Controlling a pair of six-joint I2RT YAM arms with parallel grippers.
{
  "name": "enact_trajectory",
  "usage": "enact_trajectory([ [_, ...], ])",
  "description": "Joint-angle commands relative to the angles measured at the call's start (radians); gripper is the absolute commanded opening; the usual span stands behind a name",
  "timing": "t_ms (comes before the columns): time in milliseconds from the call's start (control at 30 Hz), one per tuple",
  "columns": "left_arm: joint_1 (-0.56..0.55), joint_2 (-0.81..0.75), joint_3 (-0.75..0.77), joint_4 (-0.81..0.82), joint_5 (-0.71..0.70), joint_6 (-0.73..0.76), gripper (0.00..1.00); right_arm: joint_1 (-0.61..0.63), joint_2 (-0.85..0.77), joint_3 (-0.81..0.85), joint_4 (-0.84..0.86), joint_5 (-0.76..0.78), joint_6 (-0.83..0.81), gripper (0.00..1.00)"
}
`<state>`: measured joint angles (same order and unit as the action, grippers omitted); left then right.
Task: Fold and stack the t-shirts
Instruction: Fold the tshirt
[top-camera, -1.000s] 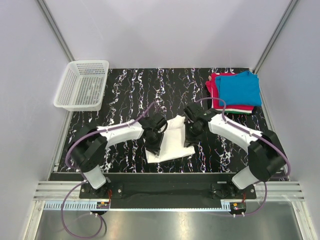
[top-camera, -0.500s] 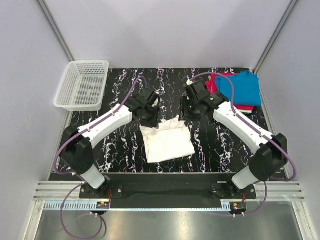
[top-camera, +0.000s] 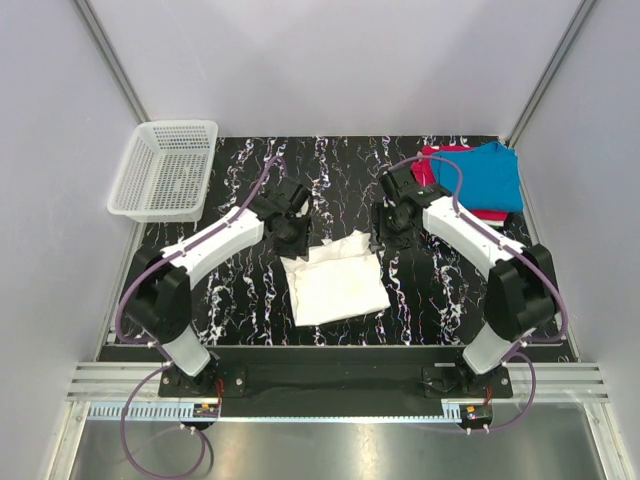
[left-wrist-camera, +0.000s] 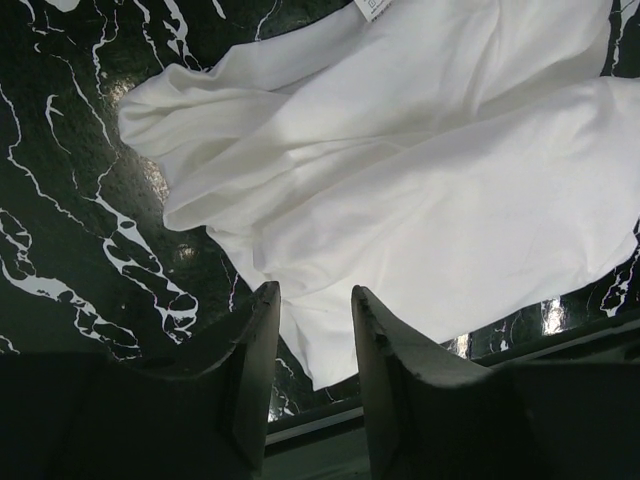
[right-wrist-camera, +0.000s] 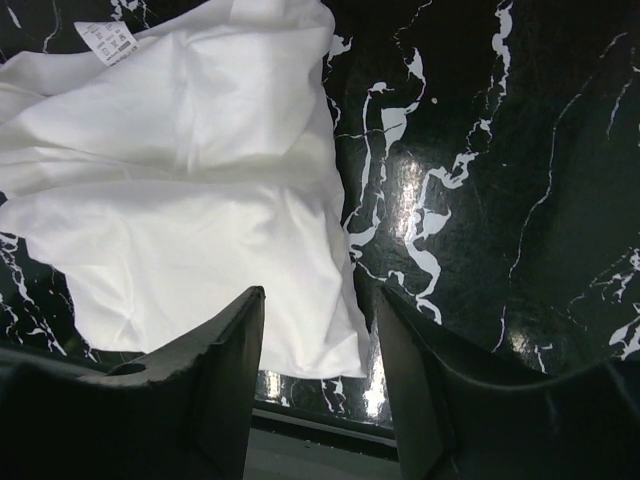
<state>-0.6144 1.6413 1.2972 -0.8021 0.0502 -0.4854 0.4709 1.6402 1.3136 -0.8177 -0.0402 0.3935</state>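
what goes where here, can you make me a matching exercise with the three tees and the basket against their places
Things:
1. white t-shirt
2. blue t-shirt
3. red t-shirt
4. white mesh basket

Places:
a. far left corner
b. top of the far-right stack
c. centre, lying on its own
d. far-right stack, under another tee

Pairs: 1-c, 2-b, 3-d, 4-a
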Motion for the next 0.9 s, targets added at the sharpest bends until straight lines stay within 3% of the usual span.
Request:
enact_trajectory([
  [0, 0.004, 0.047, 0.001, 0.050, 0.031, 0.018, 0.40, -0.006, 0.055, 0.009, 0.043, -0.052, -0.036, 0.56],
  [867, 0.004, 0.169, -0.013, 0.096, 0.059, 0.047, 0.37, -0.006, 0.214, 0.018, 0.077, -0.098, -0.041, 0.56],
])
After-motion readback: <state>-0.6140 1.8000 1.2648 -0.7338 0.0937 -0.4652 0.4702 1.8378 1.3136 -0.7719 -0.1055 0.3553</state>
